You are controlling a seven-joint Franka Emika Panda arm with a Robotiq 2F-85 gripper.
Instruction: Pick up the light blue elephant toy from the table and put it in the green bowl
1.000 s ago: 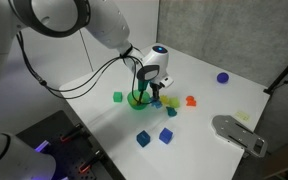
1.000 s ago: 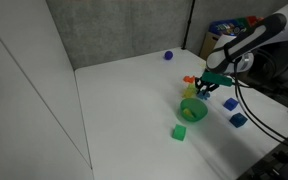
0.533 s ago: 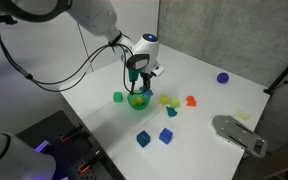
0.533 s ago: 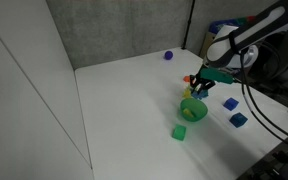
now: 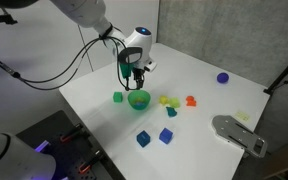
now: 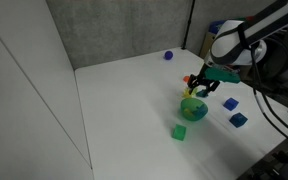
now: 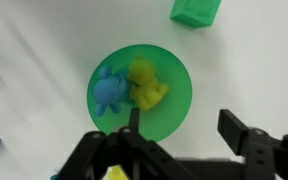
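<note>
In the wrist view the elephant (image 7: pixel 108 93) lies inside the bowl (image 7: pixel 180 108), just ahead of one finger (image 7: pixel 133 122) of the tool (image 7: pixel 184 130), and a yellow toy (image 7: pixel 146 85) lies in the bowl too, touching the elephant on its right side. The tool is wide open and holds nothing; one finger hangs over the near rim of the bowl and one hangs over the bare white bench (image 7: pixel 44 30). Far ahead of the tool and a bit to the right, a cube (image 7: pixel 196 10) sits on the bench, apart from the bowl.
</note>
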